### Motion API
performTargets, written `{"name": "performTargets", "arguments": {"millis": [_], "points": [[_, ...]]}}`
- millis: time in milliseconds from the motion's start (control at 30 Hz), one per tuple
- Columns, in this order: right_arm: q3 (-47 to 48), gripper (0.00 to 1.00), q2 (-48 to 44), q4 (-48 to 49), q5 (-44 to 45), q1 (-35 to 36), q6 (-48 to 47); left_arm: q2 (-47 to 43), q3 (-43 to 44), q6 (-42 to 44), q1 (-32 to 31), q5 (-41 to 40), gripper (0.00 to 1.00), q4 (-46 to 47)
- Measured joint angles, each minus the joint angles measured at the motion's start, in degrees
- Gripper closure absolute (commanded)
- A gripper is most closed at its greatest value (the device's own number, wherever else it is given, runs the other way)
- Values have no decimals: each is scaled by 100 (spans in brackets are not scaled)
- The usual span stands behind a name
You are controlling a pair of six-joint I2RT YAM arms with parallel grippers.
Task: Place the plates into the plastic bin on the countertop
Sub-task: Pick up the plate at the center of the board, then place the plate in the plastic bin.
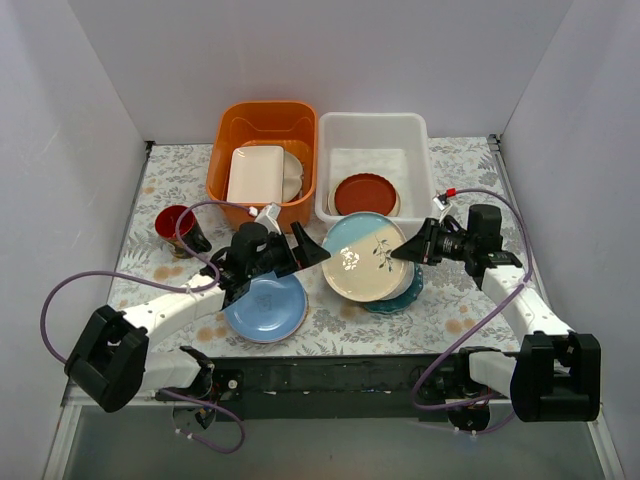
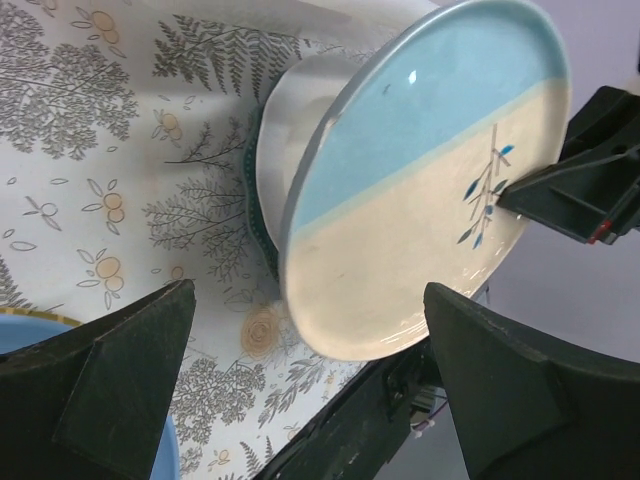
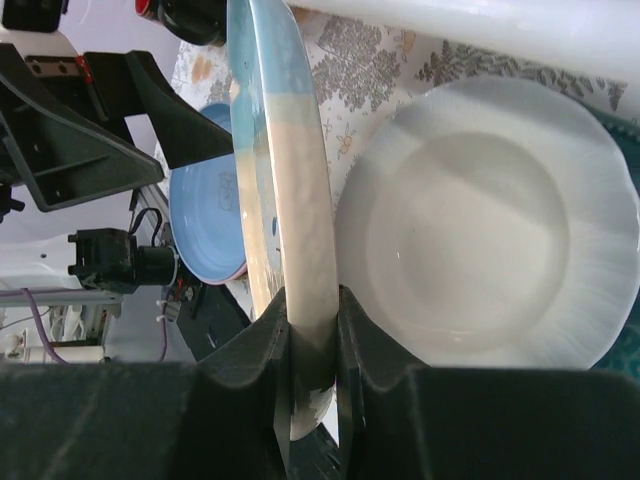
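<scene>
My right gripper [image 1: 405, 250] [image 3: 312, 330] is shut on the rim of the blue-and-cream leaf plate [image 1: 362, 256] [image 3: 285, 200] [image 2: 430, 180] and holds it tilted above a white plate [image 3: 490, 260] [image 2: 300, 110] stacked on a teal scalloped plate [image 1: 405, 292]. My left gripper [image 1: 305, 248] [image 2: 310, 400] is open and empty, just left of the held plate. A light blue plate [image 1: 266, 308] [image 3: 205, 225] lies on a pink one near the front. The white plastic bin [image 1: 375, 135] at the back holds a red-brown plate [image 1: 361, 194]. The countertop [image 1: 180, 180] has a floral cloth.
An orange tub [image 1: 262, 120] with a cream rectangular dish [image 1: 256, 174] stands left of the bin. A red cup [image 1: 175, 224] sits at the left. White walls close in three sides. A black bar [image 1: 330, 375] runs along the front edge.
</scene>
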Motion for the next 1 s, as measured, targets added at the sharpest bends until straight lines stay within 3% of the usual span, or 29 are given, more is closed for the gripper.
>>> {"name": "performTargets", "arguments": {"millis": [467,1000], "points": [[575,99,387,247,2,2,223,-560,262,345,0,-960,2,-1080],[1606,99,1095,782,107,2,608,-560,431,632,0,-1563,2,-1768]]}}
